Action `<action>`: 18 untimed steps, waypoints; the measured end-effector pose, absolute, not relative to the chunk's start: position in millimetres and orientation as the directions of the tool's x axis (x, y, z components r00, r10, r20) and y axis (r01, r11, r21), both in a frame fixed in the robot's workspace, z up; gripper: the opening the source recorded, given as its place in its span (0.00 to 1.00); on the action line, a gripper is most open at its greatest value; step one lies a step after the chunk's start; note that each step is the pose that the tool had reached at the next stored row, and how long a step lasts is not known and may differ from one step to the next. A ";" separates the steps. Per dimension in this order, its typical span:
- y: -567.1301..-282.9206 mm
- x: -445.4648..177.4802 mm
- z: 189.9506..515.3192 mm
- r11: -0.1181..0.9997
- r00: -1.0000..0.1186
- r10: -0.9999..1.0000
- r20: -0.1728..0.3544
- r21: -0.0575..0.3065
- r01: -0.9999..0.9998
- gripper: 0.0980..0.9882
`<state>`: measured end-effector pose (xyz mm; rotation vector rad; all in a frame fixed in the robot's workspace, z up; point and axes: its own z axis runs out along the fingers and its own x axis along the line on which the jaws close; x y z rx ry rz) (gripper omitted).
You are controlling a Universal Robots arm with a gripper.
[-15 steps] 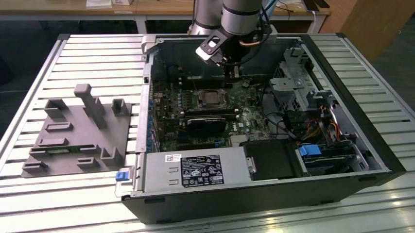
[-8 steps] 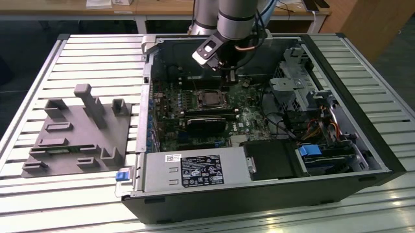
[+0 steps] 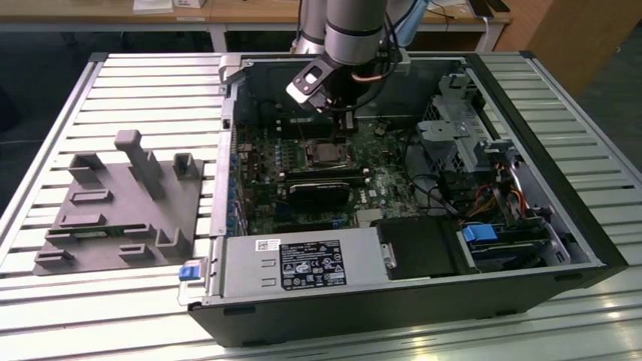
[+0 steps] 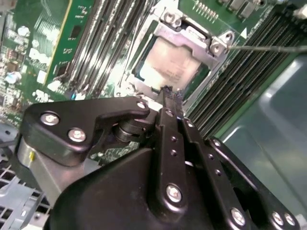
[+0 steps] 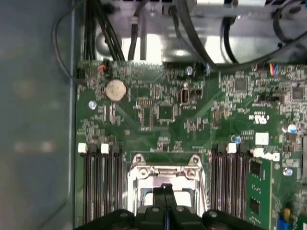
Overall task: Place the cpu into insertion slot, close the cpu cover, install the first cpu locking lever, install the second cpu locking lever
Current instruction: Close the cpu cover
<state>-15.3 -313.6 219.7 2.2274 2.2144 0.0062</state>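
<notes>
Fingers (image 4: 165, 143) of the gripper (image 4: 168, 91) are pressed together, holding nothing (tips just above the socket's edge; contact unclear). The cpu (image 4: 168, 64) sits in the insertion slot (image 4: 136, 73), the cpu cover (image 4: 191, 40) lying flat around it.

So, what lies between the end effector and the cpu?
Only the cpu cover frame edge, in the second wrist view: the end effector tip hangs by the cpu rim, nothing else between.
</notes>
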 end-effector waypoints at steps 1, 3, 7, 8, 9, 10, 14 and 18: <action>-313.6 -16.5 218.0 -0.006 0.006 1.000 0.002 0.003 1.000 0.01; -313.6 -19.4 215.0 -0.006 0.006 1.000 0.002 0.003 1.000 0.01; -313.5 -46.1 212.4 -0.006 0.006 1.000 0.002 0.003 1.000 0.01; -313.5 -48.1 211.9 -0.006 0.006 1.000 0.002 0.003 1.000 0.01; -313.5 -49.3 211.1 -0.006 0.006 1.000 0.002 0.003 1.000 0.01; -313.6 -50.0 210.1 -0.006 0.006 1.000 0.002 0.003 1.000 0.01; -313.6 -50.4 205.2 -0.006 0.006 1.000 0.002 0.003 1.000 0.01; -313.6 -50.4 201.6 -0.006 0.006 1.000 0.002 0.003 1.000 0.01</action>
